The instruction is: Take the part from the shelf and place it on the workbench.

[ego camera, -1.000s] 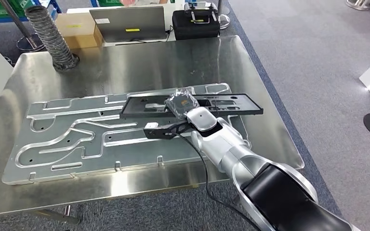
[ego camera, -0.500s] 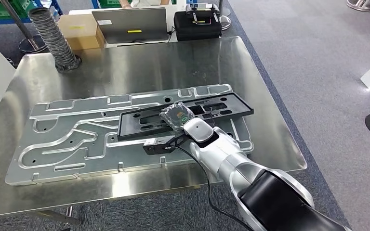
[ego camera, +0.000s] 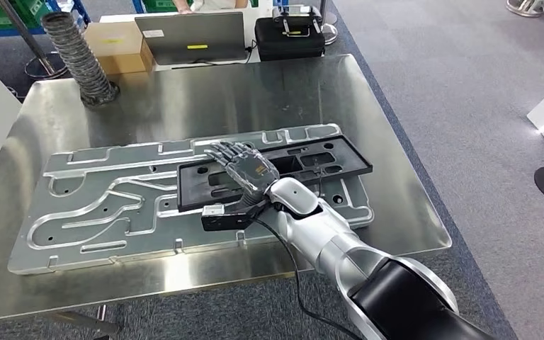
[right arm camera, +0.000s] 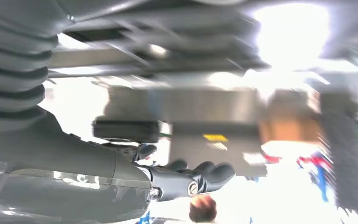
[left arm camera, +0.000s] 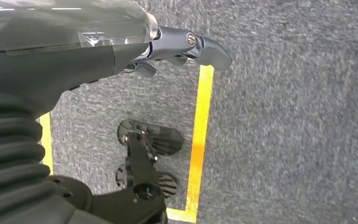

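- Head view: the black part [ego camera: 276, 170] is seen lying flat on the grooved aluminium plate [ego camera: 99, 205] on the workbench [ego camera: 184, 99], its long axis running across the bench. The right hand [ego camera: 244, 166] is spread over the part's left half, fingers extended and apart, nothing gripped; whether they touch it cannot be told.
- Left wrist view: the left hand [left arm camera: 177, 46] is seen above grey carpet [left arm camera: 284, 116], nothing held.
- Right wrist view: the right hand's fingers [right arm camera: 200, 175] are shown extended and empty; the rest is blurred.

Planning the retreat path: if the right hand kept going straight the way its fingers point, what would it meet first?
Probably nothing at first: the right hand points across the black part and aluminium plate toward bare workbench. Its height is unclear.
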